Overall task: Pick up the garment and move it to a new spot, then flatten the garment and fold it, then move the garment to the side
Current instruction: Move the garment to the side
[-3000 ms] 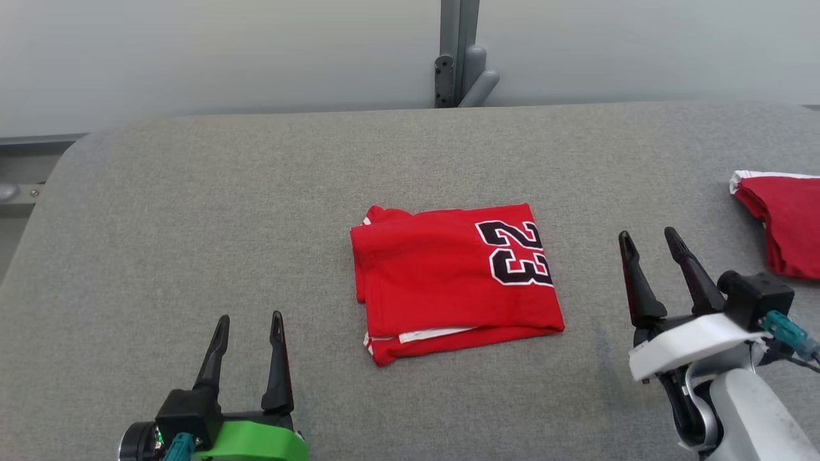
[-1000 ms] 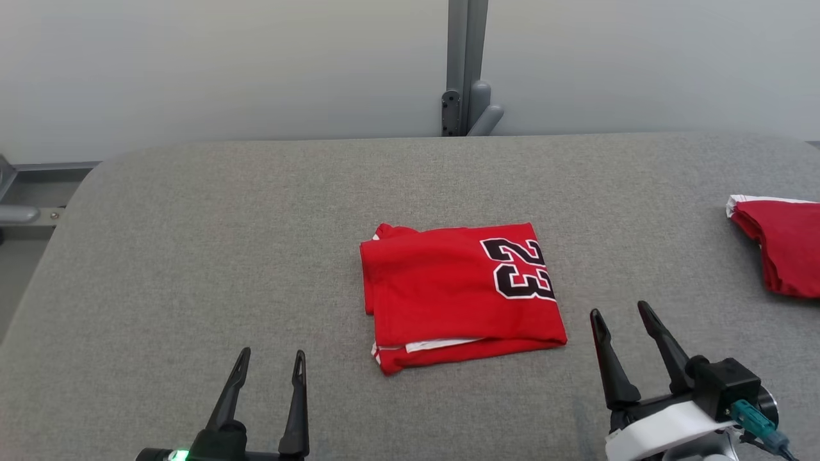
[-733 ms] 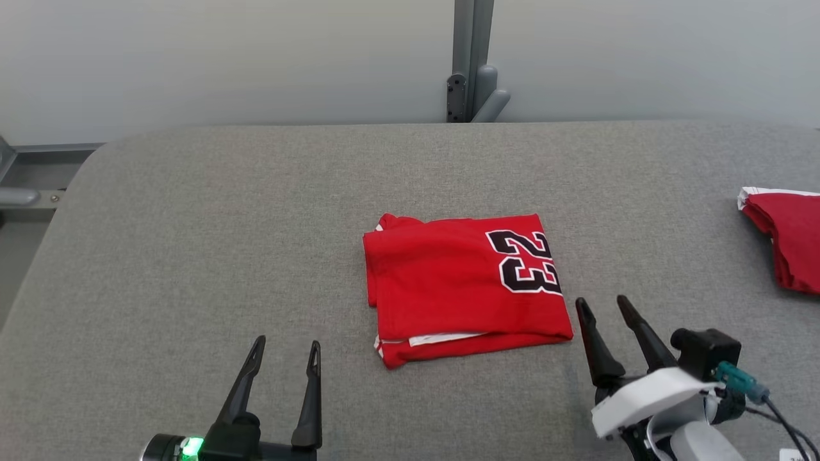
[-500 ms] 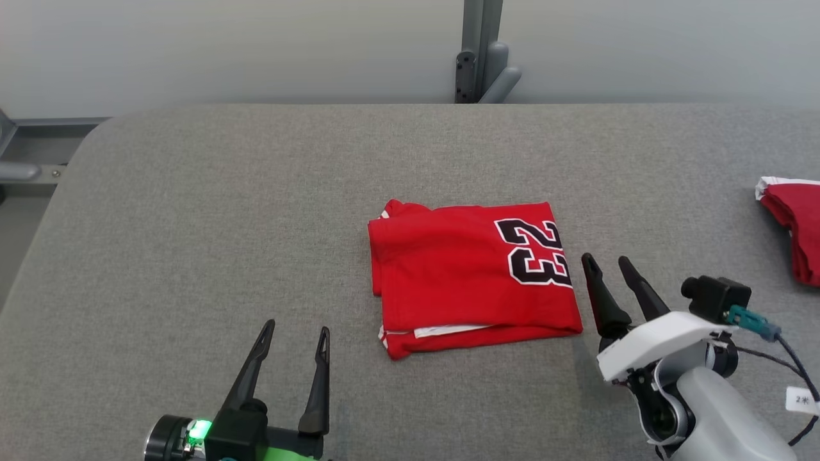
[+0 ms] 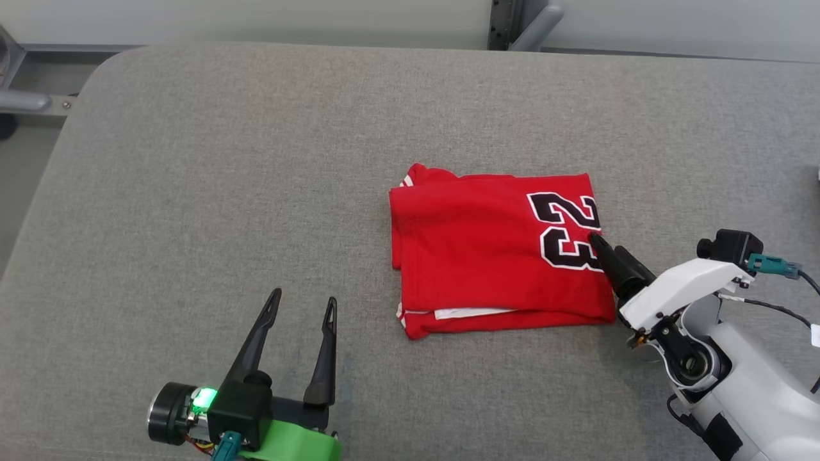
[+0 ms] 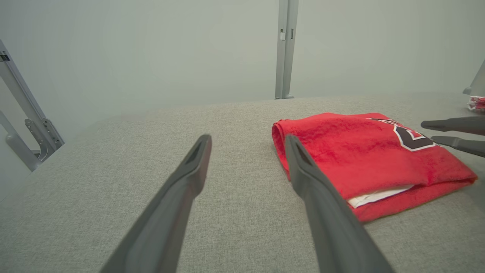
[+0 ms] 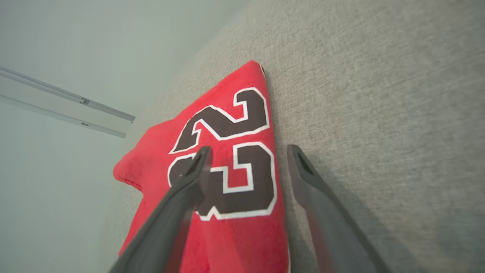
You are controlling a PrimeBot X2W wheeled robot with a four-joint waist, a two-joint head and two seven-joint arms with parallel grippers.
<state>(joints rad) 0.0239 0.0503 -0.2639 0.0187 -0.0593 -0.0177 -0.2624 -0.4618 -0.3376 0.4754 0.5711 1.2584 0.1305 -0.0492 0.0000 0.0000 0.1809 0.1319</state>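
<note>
Nearest the robot, the left gripper (image 5: 304, 296) hovers over the grey padded table (image 5: 192, 192) with its two dark fingers spread wide and nothing between them. One folded red garment (image 5: 487, 256) lies ahead of it and off to its right, apart from both fingers; in the left wrist view the garment (image 6: 341, 144) sits beyond that gripper's (image 6: 248, 138) right finger. The right gripper (image 5: 596, 240) is also released and empty. It reaches in from the garment's right end, its tips at the edge by the number 23 (image 5: 567, 230). In the right wrist view, one of its fingers (image 7: 189, 178) lies over the number (image 7: 227, 125) and the other over bare table beside the cloth; contact cannot be judged. The garment is a flat rectangle with its long axis running across, from one gripper toward the other. Its layered open edge, showing a white strip, faces the robot, and the digits are turned sideways, the 2 farther than the 3. Beyond the right gripper (image 6: 427, 131) sits one small red-and-white bundle (image 6: 477, 103). One grey post (image 5: 512, 22) rises behind the table's far edge.
</note>
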